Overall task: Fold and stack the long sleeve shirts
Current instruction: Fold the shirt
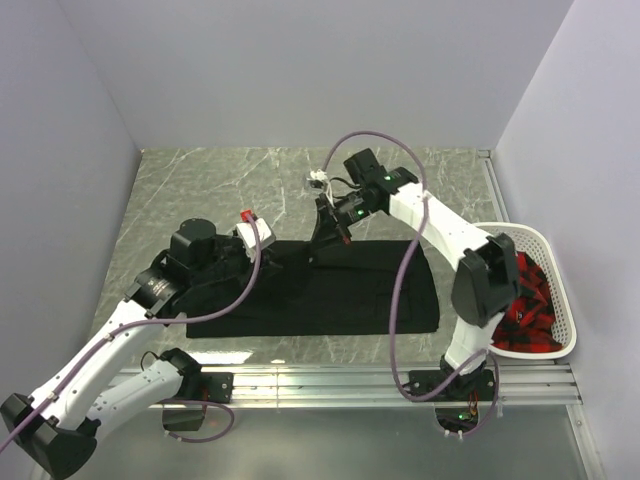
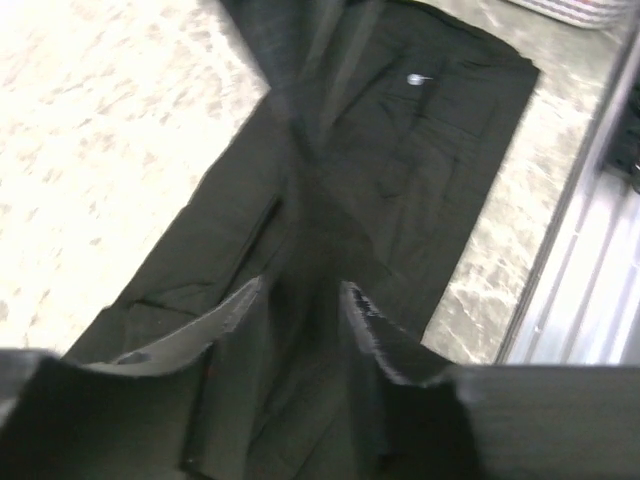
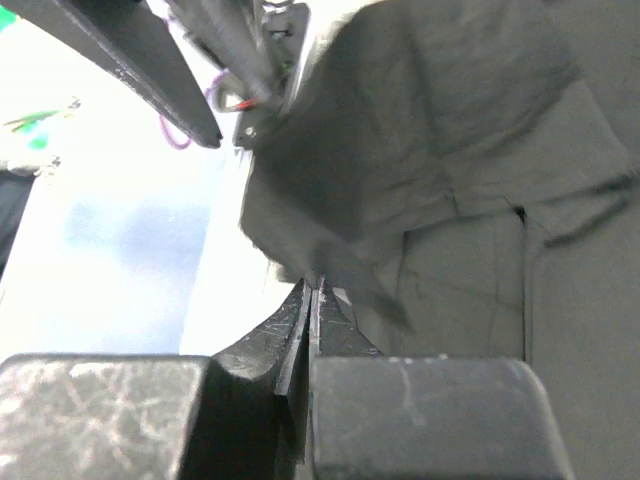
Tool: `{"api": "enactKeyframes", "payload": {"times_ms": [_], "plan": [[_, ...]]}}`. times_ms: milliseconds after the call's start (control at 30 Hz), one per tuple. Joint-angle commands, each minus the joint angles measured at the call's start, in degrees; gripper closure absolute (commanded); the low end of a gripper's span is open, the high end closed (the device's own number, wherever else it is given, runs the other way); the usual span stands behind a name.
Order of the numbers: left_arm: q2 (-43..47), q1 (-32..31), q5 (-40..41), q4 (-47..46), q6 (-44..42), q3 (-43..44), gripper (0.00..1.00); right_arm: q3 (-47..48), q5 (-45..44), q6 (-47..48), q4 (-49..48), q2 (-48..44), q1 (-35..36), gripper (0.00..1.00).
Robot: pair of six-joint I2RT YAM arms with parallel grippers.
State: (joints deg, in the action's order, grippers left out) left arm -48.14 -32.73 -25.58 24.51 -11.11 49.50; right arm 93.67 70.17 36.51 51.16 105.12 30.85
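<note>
- The long sleeve shirt (image 1: 330, 295), plain black, lies spread on the marble table (image 1: 200, 190) to the left of the white basket (image 1: 545, 240), its nearest edge close to the basket but apart from it.
- The right gripper (image 1: 337, 228) is at the shirt's far edge, about mid-length, well away from the basket. Its jaws are pressed together on a pinch of black cloth, which rises to it in a small tent.
- The left gripper (image 2: 300, 305) is over the end of the shirt farthest from the basket. Its fingers (image 2: 235, 310) stand apart with a ridge of cloth running between them; whether they touch it I cannot tell.
- The step in hand looks like a lengthwise fold, with the far edge brought over towards the near one.
- To do it well, lift only high enough to clear the layer beneath, carry the edge straight across, and set it parallel to the near hem. The left gripper should take its own hold first, or the fold will skew.
- Only the top view shows the whole outline and the red and black garments (image 1: 530, 300) in the basket.
- Only the right wrist view shows the shut fingertips with cloth draped over them.
- Only the left wrist view shows a small pale button (image 2: 418, 78).
</note>
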Motion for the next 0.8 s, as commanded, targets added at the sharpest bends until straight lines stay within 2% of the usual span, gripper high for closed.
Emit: {"api": "enactKeyframes", "payload": {"times_ms": [0, 67, 167, 267, 300, 400, 600, 767], "plan": [[1.82, -0.23, 6.94, -4.99, 3.63, -1.41, 0.53, -5.41, -7.22, -12.94, -16.94, -8.87, -0.44, 1.00], [2.35, -0.32, 11.31, -6.14, 4.87, -2.03, 0.42, -8.06, -10.75, -16.46, -20.29, -12.12, -0.35, 1.00], [2.44, -0.23, 17.20, -7.81, 7.33, -2.21, 0.34, -9.73, -15.32, -18.93, -21.62, -15.46, -0.35, 1.00], [2.53, -0.32, 21.70, -9.57, 10.58, -2.12, 0.20, -12.45, -19.35, -20.86, -23.20, -19.94, 0.08, 1.00], [2.70, -0.32, 25.02, -10.27, 13.63, -2.12, 0.18, -13.07, -20.68, -21.13, -23.21, -21.26, 0.35, 1.00], [3.31, -0.32, 27.95, -12.55, 17.95, -2.03, 0.11, -14.83, -25.07, -21.75, -21.72, -27.14, 1.49, 1.00], [5.42, -0.14, 42.88, -15.11, 25.60, -1.86, 0.05, -18.60, -33.32, -22.89, -19.08, -34.88, 7.90, 1.00], [2.97, 0.56, 51.84, -11.42, 29.48, -0.10, 0.03, -22.30, -38.78, -24.99, -16.79, -39.11, 15.02, 1.00]]}}
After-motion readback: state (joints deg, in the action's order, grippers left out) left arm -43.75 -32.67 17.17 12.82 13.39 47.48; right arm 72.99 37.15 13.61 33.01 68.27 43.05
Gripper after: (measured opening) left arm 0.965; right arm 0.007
